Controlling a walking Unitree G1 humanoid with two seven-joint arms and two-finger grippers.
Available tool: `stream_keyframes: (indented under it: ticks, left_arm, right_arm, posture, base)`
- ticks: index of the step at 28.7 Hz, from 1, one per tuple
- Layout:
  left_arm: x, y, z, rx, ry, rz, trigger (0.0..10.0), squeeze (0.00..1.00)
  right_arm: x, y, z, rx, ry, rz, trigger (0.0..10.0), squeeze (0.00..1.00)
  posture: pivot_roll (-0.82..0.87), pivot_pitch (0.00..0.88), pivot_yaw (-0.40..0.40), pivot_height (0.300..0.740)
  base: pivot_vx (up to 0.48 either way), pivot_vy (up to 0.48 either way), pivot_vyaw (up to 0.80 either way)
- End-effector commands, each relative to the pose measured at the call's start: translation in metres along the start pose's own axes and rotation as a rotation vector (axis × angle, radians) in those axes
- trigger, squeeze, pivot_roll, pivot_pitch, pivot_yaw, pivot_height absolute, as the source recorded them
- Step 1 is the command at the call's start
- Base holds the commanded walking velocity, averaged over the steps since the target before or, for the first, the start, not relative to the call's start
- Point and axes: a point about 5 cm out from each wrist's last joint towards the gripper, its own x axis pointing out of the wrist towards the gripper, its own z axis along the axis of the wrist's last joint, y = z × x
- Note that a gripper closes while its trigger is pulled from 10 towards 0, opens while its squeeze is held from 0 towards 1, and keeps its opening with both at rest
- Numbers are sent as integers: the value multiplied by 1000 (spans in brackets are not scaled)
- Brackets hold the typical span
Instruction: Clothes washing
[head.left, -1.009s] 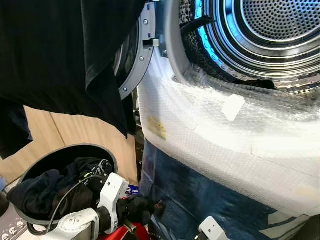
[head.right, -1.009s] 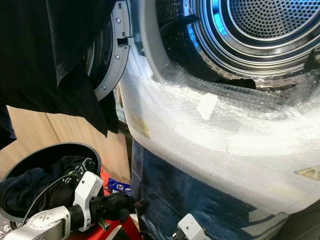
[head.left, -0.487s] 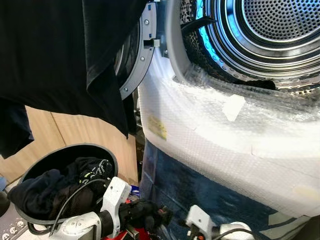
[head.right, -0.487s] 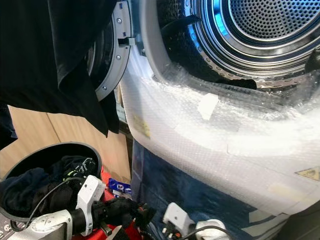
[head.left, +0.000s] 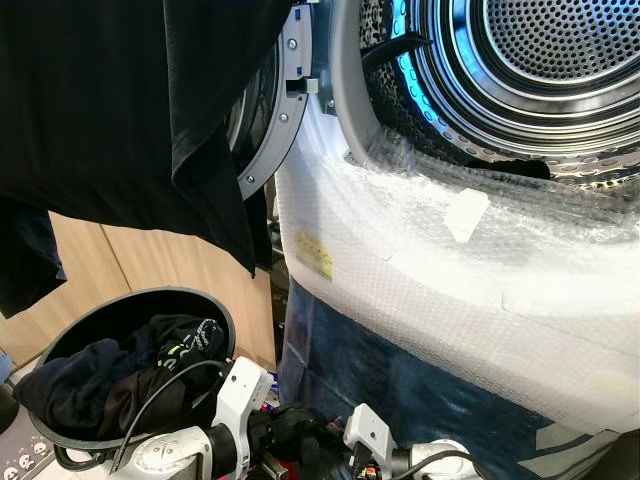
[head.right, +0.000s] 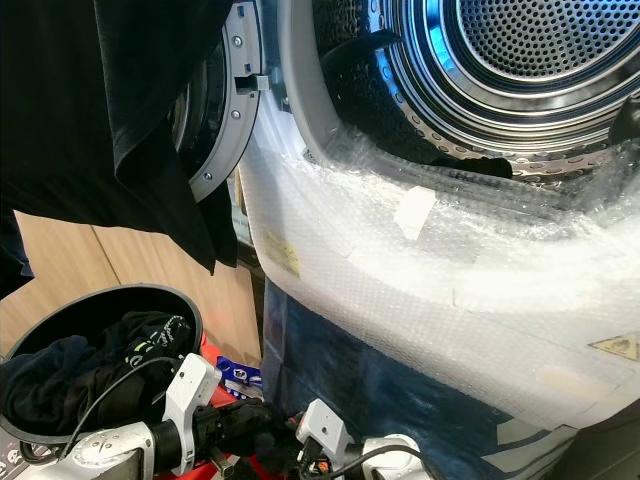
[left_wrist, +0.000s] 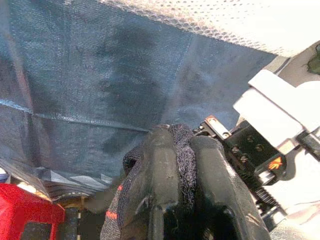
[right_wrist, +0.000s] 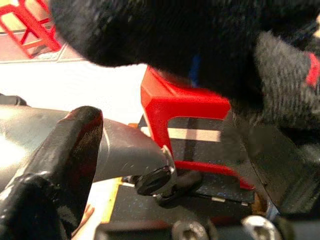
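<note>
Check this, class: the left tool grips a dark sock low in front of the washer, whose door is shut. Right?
Not quite. The washer's door is open, as the left eye view shows, baring the drum. The left tool does grip a dark sock low in front of it.

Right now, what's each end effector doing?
Left end effector: closed on a black sock.
Right end effector: open beside the sock.

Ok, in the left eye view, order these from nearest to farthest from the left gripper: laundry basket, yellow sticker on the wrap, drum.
1. Laundry basket, just up-left of the left gripper, whose jaws pinch a dark garment.
2. Yellow sticker, above it on the bubble wrap.
3. Drum, far up-right.
</note>
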Motion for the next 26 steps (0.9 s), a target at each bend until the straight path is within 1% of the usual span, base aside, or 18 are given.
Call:
stream_keyframes:
  ticks: [1,2,4,10,15,18,19,21,22,23,24,25,26]
  left_arm:
    - [2,-2,1,0,1,-21,0,0]
    - [2,-3,1,-1,0,-22,0,0]
    - [2,-2,1,1,3,-19,0,0]
    - [1,-1,-1,4,10,-9,0,0]
    - [2,-1,0,3,10,-13,0,0]
    - [3,-4,1,6,10,-22,0,0]
    - [3,-4,1,6,10,-22,0,0]
    - [3,-4,1,9,12,-24,0,0]
    - [3,-4,1,9,12,-24,0,0]
    - [3,-4,1,10,13,-25,0,0]
    - [3,-4,1,10,13,-25,0,0]
    - [3,-4,1,11,13,-26,0,0]
    - [3,-4,1,11,13,-26,0,0]
  right_arm:
    - [1,-7,5,-19,-1,-96,10000,0]
    - [1,-8,5,-17,3,-116,10000,0]
    - [-2,-14,3,-16,31,-208,10000,0]
    - [-12,-18,-3,-20,48,-231,10000,0]
    - [-14,-21,-3,-14,40,-263,10000,0]
    - [-23,-33,-1,-3,18,-439,10000,0]
    - [-23,-33,-1,-3,18,-439,10000,0]
    - [-28,-38,-1,14,9,-515,10000,0]
    - [-28,-38,-1,14,9,-515,10000,0]
    - [-33,-42,-2,13,19,-572,10000,0]
    - [-33,-42,-2,13,19,-572,10000,0]
    - [-36,-45,-3,11,27,-610,10000,0]
    - [-36,-45,-3,11,27,-610,10000,0]
  posture:
    - [111,0,10,740]
    - [112,0,10,740]
    - [112,0,10,740]
    - [115,0,9,740]
    - [111,0,12,740]
    - [115,0,15,740]
    - [115,0,15,740]
    - [115,0,15,740]
    - [115,0,15,740]
    - [114,0,17,740]
    - [114,0,17,740]
    - [114,0,17,740]
    - [114,0,17,740]
  base:
    - [0,0,0]
    - [0,0,0]
    - [0,0,0]
    - [0,0,0]
    - [0,0,0]
    - [0,0,0]
    - [0,0,0]
    - [0,0,0]
    - [0,0,0]
    - [0,0,0]
    - [0,0,0]
    - [0,0,0]
    - [0,0,0]
